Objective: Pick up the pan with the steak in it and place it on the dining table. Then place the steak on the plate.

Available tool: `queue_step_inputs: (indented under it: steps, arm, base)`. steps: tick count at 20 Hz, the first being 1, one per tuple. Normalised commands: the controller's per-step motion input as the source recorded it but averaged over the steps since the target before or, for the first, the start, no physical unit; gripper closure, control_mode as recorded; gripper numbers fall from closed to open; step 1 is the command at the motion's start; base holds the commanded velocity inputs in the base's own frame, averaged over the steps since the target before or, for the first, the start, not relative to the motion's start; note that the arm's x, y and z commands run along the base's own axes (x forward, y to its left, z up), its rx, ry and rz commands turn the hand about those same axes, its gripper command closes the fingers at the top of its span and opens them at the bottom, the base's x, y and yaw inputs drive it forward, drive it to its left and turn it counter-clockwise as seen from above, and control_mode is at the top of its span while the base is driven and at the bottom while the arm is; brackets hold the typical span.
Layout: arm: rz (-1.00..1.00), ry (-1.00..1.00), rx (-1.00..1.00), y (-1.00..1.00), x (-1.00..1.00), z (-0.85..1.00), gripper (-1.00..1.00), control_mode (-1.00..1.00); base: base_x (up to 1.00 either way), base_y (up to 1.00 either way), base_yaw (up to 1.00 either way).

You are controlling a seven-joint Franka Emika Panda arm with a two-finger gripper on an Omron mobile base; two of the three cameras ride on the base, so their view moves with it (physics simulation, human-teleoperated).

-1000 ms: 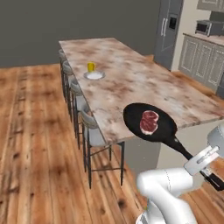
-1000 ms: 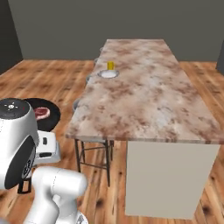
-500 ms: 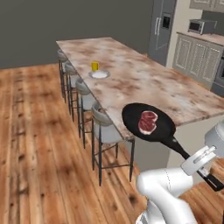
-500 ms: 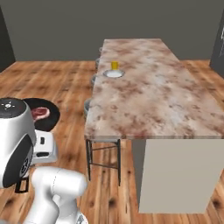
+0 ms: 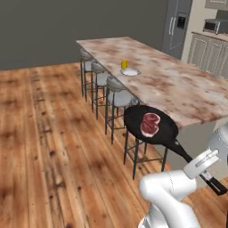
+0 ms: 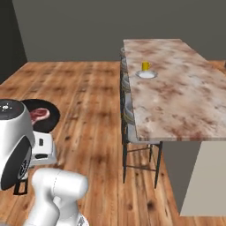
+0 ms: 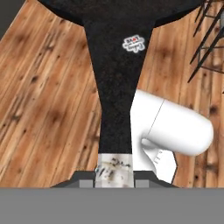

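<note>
My jaws are clamped on the handle of the pan (image 5: 151, 127); the gripper (image 5: 201, 164) sits midway along that handle, which runs straight up the middle of the hand view toward the pan body (image 7: 118, 13). The pan hangs level in the air over the wood floor, off the near corner of the table (image 5: 178, 84), and touches nothing there. The steak (image 5: 149, 124) lies flat in the pan, near its centre.

Change over the last second: both base views have shifted as a whole. The table now stands further to the right and its near end is about as far off as before. That is the base driving, not the things moving. Pan and steak hold the same position relative to the arm.

Meaning for the task: transport is under way and the grip is stable. The pan is not yet over the stone top. The plate (image 5: 130, 71) sits by the table's stool-side edge, well along from the near corner, just beside a yellow cup (image 5: 124, 64). Set-down near the plate remains, then the steak transfer.
</note>
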Motion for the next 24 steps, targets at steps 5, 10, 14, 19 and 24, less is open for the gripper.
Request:
queue_step_inputs:
  steps: [5,10,14,19,24]
  arm:
    - [0.0,0.0,0.0,0.0,0.0,0.0,1.0,1.0]
    - [0.0,0.0,0.0,0.0,0.0,0.0,1.0,1.0]
    - [0.0,0.0,0.0,0.0,0.0,0.0,1.0,1.0]
    - [0.0,0.0,0.0,0.0,0.0,0.0,1.0,1.0]
    - [0.0,0.0,0.0,0.0,0.0,0.0,1.0,1.0]
  base:
    - [0.94,0.76,-0.07]
    - [1.0,0.53,-0.09]
    - [1.0,0.5,-0.08]
    - [1.0,0.51,-0.07]
    - [1.0,0.55,-0.06]
